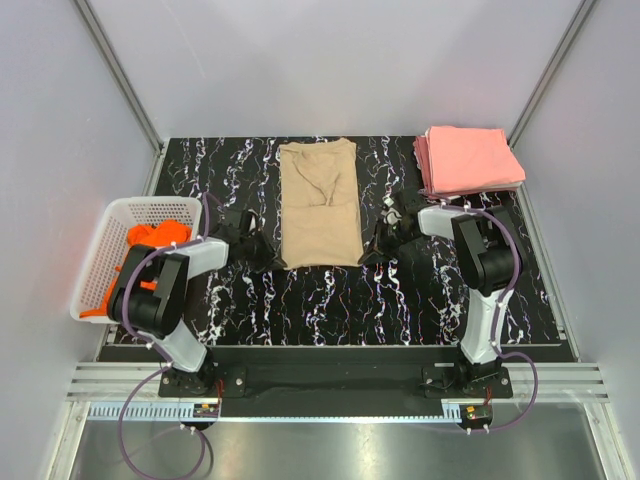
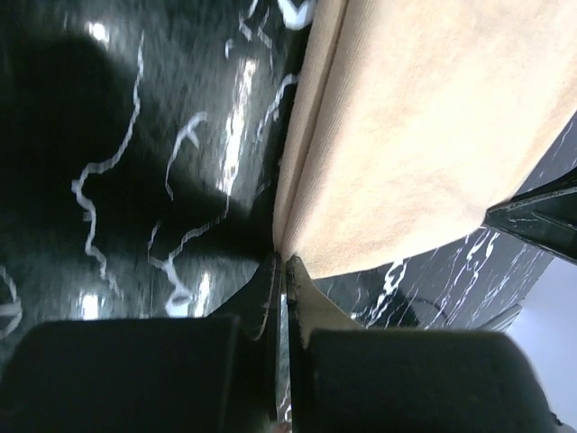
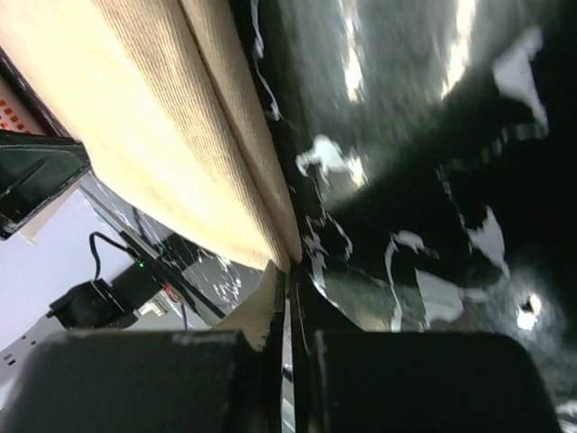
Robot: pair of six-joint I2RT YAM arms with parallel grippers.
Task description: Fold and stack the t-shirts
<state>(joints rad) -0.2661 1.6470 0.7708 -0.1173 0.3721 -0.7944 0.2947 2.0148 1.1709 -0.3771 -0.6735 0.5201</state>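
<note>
Tan t-shirt: my left hand and right hand are each clamped on a near corner, so I should lift both evenly toward the far edge.

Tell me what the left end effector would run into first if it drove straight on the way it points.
The tan t-shirt. The left end effector is shut at the shirt's near corner, apparently pinching it, so a push forward would meet that cloth first, probably bunching its edge.

Overhead camera looks down; close wrist cameras share tan shirt.
</note>
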